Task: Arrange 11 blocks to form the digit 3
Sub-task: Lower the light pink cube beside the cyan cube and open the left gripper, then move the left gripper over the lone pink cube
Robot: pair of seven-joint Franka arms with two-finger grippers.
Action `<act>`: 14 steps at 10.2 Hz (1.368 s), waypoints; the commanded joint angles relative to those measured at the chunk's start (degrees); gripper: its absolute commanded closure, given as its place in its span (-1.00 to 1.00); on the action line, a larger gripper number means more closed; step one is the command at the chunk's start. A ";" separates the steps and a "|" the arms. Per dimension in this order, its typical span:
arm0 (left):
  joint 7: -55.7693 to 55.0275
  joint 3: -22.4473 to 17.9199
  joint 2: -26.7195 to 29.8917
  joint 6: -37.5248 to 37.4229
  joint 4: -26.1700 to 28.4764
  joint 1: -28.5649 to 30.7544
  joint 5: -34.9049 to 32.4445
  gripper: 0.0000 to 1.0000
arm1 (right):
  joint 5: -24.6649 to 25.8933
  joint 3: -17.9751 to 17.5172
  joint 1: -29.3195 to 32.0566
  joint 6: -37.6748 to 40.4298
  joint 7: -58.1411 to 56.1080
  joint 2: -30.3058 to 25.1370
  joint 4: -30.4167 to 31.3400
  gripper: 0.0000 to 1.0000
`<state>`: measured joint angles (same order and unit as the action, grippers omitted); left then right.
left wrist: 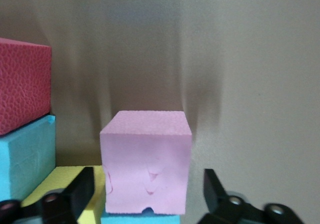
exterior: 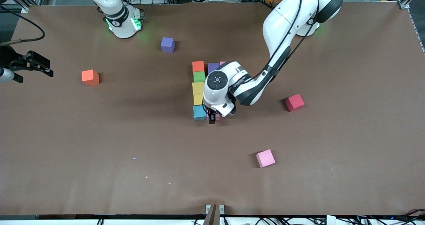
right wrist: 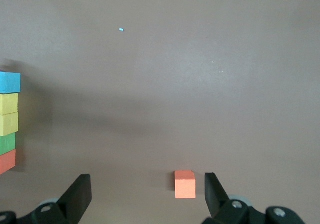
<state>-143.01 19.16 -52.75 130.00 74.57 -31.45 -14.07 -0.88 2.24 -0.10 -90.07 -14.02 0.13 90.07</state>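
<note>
Done: column is built; rows are begun
Left gripper: spread around pink cube
Right gripper: wide, idle
Left: four loose cubes

even overhead light, soft shadows beside the blocks; left wrist close-up slightly soft.

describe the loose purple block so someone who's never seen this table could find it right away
Start at the right arm's base on the brown table. The purple block sits alone beside that base, farther from the front camera than the coloured column of blocks mid-table. Unlike the other purple block, which touches the orange block, this one touches nothing.
</note>
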 commanded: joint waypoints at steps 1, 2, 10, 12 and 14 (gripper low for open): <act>1.07 -0.53 2.38 -3.69 -1.36 -0.02 0.79 -1.00 | 1.05 -0.31 -0.07 0.33 0.66 -0.05 -0.25 -1.00; 1.94 0.08 3.17 -6.05 -1.36 0.77 0.88 -1.00 | 1.23 -0.22 -0.77 0.33 0.84 -0.04 -0.25 -1.00; 11.69 -0.09 9.25 -15.74 -1.27 10.87 1.41 -1.00 | 1.41 0.40 0.62 -2.30 1.01 1.53 -1.21 -1.00; 13.46 -0.53 9.16 -16.79 -1.27 14.21 1.41 -1.00 | 1.14 0.31 0.72 -3.97 1.01 3.38 -2.27 -1.00; 13.55 -1.58 8.72 -16.80 -1.27 16.32 1.50 -1.00 | 0.70 0.31 0.63 -4.06 1.01 3.56 -2.44 -1.00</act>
<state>-129.93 18.40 -44.66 114.13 72.52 -15.95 -13.85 -0.61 3.07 0.02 -94.59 -13.87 2.80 89.44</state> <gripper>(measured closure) 0.000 0.000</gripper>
